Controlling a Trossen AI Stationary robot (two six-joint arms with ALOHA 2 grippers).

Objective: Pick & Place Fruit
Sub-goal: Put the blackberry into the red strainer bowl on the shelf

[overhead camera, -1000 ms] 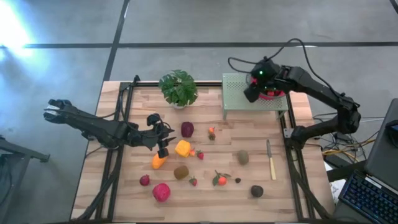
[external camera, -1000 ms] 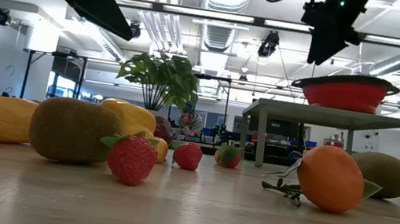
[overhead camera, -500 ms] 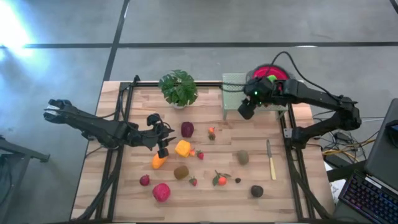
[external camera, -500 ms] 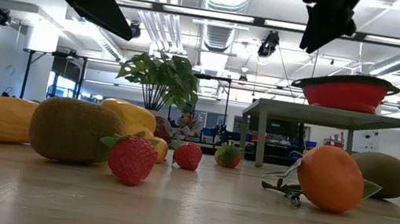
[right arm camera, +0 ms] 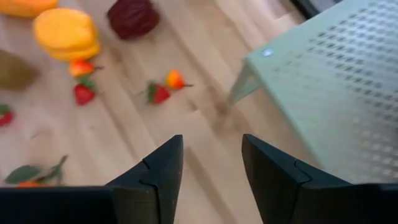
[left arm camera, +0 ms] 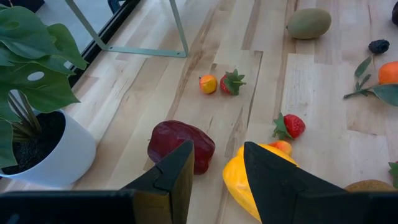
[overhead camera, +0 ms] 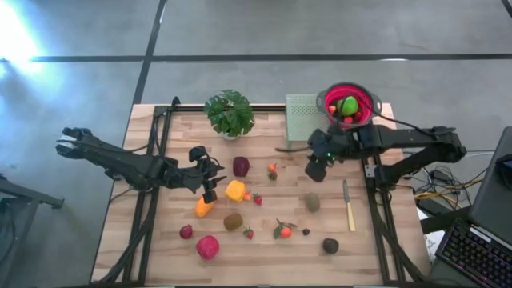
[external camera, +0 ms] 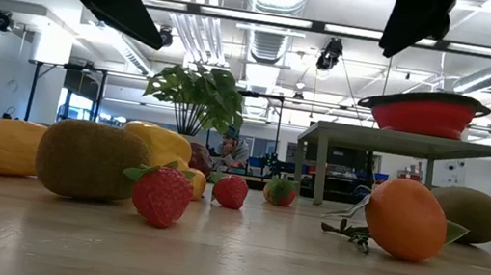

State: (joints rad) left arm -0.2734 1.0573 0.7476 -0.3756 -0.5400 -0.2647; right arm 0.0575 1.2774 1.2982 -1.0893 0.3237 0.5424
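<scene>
Overhead and wrist views, fruit-sorting table. Your right gripper (overhead camera: 318, 166) hangs right of centre in the overhead frame, just below the pale green perforated stand (overhead camera: 302, 118); in its wrist view the two fingers (right arm camera: 155, 174) stand apart with nothing between them. Your left gripper (overhead camera: 208, 174) sits left of centre, beside the yellow fruit (overhead camera: 235, 190); its fingers (left arm camera: 177, 177) are likewise parted and empty, with the maroon fruit (left arm camera: 180, 145) showing just past their tips.

The red bowl (overhead camera: 329, 98), at upper right of the overhead frame on the stand, holds a green fruit (overhead camera: 349, 105) and small red ones. The remaining fruit lies loose across the wooden table (overhead camera: 376, 240): an orange piece (overhead camera: 205, 208) under the left gripper, a brown kiwi (overhead camera: 233, 221), a large red fruit (overhead camera: 207, 246) at lower left, an orange with leaves (overhead camera: 284, 231), and scattered strawberries (overhead camera: 258, 199). A potted plant (overhead camera: 229, 113) stands at upper centre; a knife (overhead camera: 348, 206) lies at right.
</scene>
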